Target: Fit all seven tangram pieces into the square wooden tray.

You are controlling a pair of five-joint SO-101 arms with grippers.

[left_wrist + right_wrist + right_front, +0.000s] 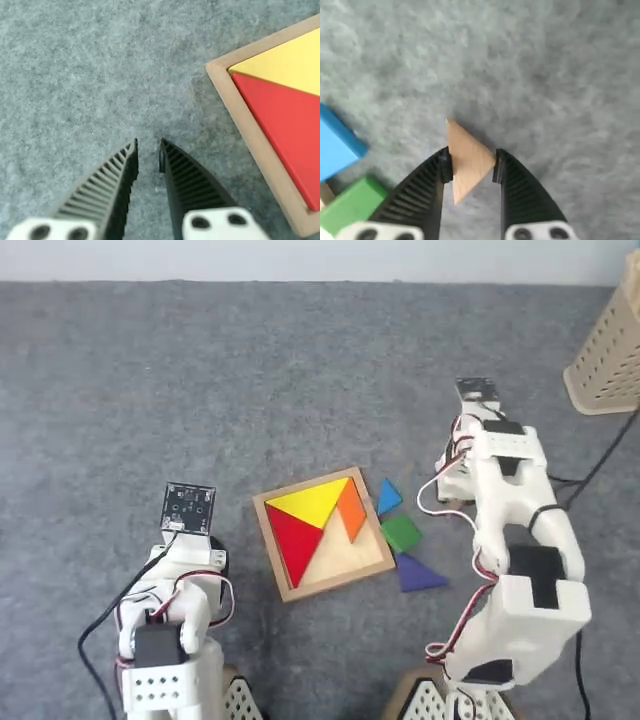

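The square wooden tray (270, 548) lies between the arms and holds a yellow triangle (310, 502), a red triangle (292, 535) and an orange piece (352, 510); part of its floor is bare. Just right of it lie a blue triangle (388, 497), a green square (401, 533) and a purple triangle (418, 573). My right gripper (470, 157) has its fingers pressed against both sides of a plain wooden triangle (467, 150), beside the blue piece (335, 145) and green piece (352, 202). My left gripper (148, 145) hovers over carpet left of the tray corner (250, 130), nearly closed, holding nothing.
A beige perforated container (610, 350) stands at the back right edge. Cables run along the right arm (520, 540). Grey carpet covers the whole surface, with open room behind and to the left of the tray.
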